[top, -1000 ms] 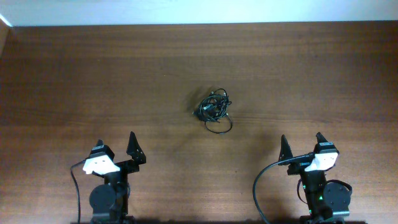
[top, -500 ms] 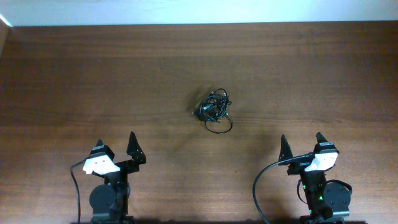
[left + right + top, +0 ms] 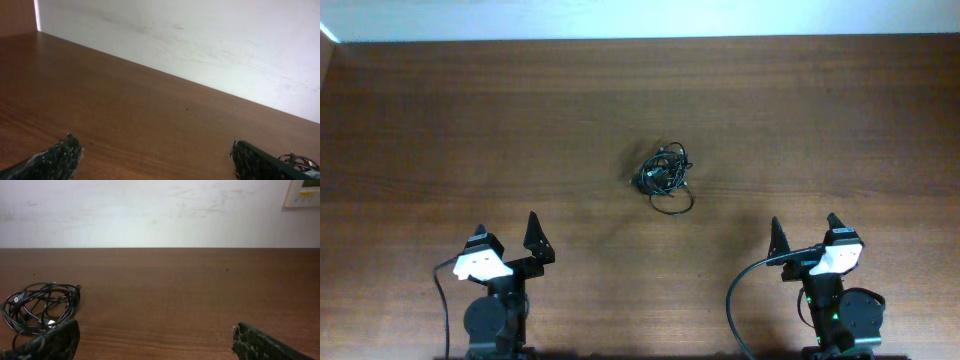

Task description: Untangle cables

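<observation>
The cables (image 3: 665, 174) lie as one small knotted black clump on the wooden table, with a loose loop at the near side. The clump shows at the left of the right wrist view (image 3: 40, 307) and just at the right edge of the left wrist view (image 3: 299, 161). My left gripper (image 3: 507, 232) is open and empty at the near left, well short of the clump. My right gripper (image 3: 804, 229) is open and empty at the near right, also apart from it. Both grippers' fingertips show wide apart in the wrist views (image 3: 152, 150) (image 3: 155, 332).
The brown wooden table (image 3: 470, 120) ends at a white wall (image 3: 640, 18) along the far edge. A white wall panel (image 3: 302, 192) shows at the top right of the right wrist view. Thick black arm cables (image 3: 735, 300) hang by the arm bases.
</observation>
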